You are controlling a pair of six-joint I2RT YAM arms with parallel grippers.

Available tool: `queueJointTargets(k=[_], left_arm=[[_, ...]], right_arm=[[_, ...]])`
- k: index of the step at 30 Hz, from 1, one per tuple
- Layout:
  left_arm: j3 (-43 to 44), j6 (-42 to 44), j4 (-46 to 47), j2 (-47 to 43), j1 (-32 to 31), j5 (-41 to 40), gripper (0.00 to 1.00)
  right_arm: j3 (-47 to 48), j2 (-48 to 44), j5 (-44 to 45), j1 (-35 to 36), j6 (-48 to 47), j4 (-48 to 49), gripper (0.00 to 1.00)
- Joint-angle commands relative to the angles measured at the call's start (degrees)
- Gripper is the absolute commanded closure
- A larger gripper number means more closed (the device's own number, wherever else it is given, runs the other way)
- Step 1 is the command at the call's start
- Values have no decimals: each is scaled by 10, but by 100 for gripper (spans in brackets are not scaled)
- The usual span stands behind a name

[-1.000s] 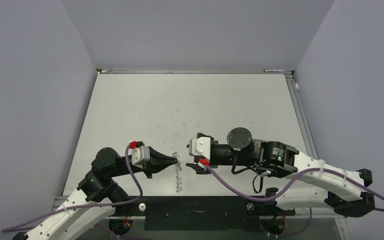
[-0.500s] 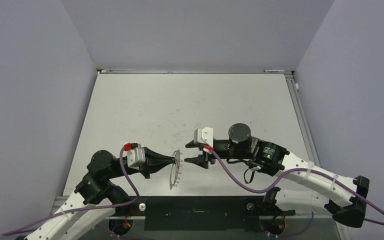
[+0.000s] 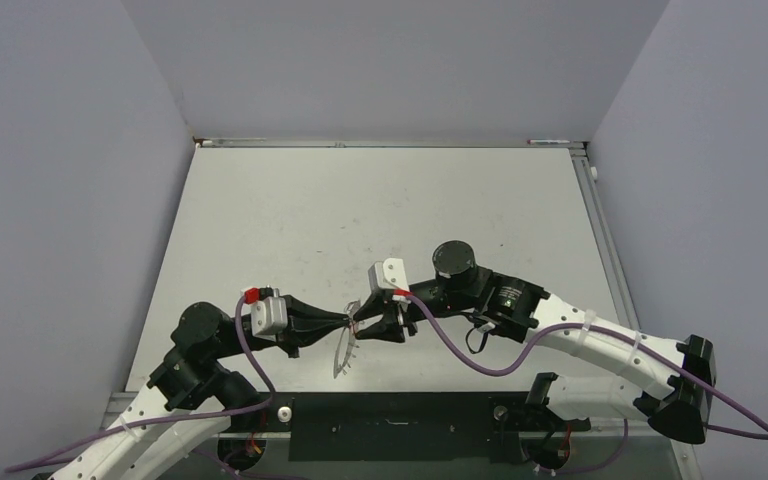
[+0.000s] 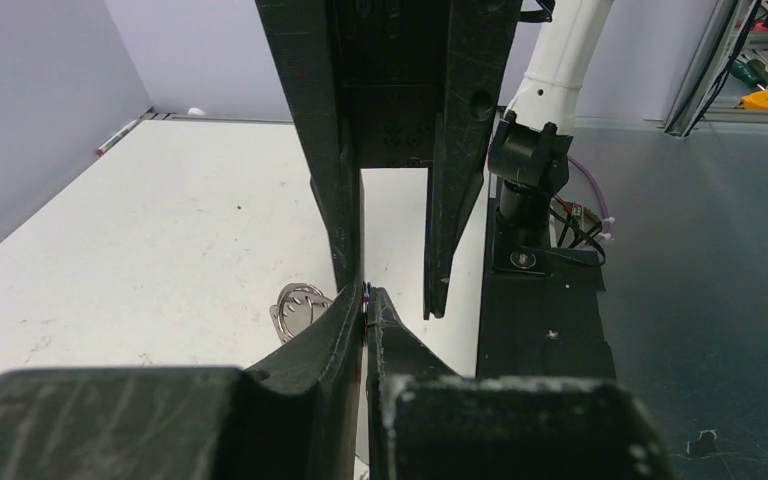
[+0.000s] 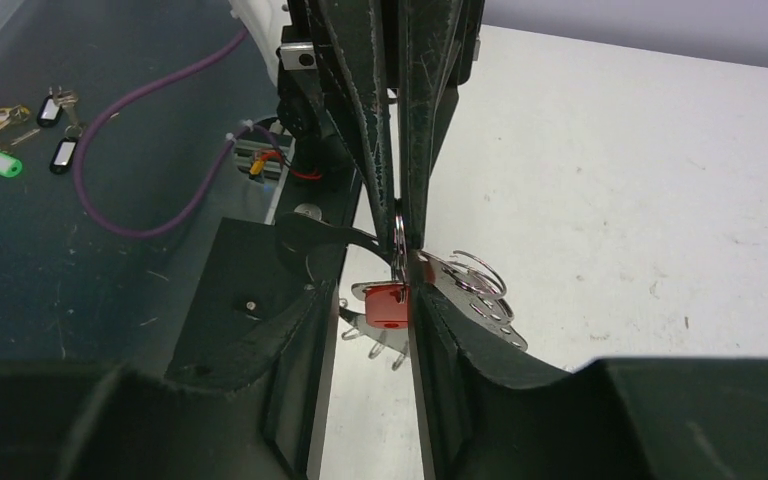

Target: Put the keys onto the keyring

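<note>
Table point(image 3: 380, 210): white, scuffed.
Left gripper point(image 4: 365, 298): pressed together, pinching the keyring's rim.
Right gripper point(image 3: 365, 325): part-spread, straddling the Left gripper's tip.
Keyring point(image 3: 342, 352): hangs above the Table, near its front edge.
Key point(image 5: 385, 305): red-headed, between the Right gripper's jaws, beside the Keyring.

In this view your left gripper point(image 4: 365, 300) sits at the bottom with its fingers point(image 4: 325, 335) pressed together. A thin sliver of something is caught at their tips, and silvery loops of the keyring point(image 4: 295, 304) peek out just to their left against the white surface point(image 4: 160, 230). The right gripper point(image 4: 392, 297) hangs in from the top, its fingers point(image 4: 455, 150) standing apart with your left tips in the gap between them.
</note>
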Motion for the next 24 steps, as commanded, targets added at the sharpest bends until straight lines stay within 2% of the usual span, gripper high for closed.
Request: queueJointTargets(k=[1, 15, 24], left_arm=[[8, -4, 37, -5, 4, 1, 100], [8, -5, 38, -5, 4, 1, 100], [7, -8, 42, -10, 5, 3, 100]], right_arm=[[7, 2, -42, -1, 2, 52, 70], [3, 16, -33, -2, 5, 65, 91], [-27, 24, -37, -5, 27, 122, 94]])
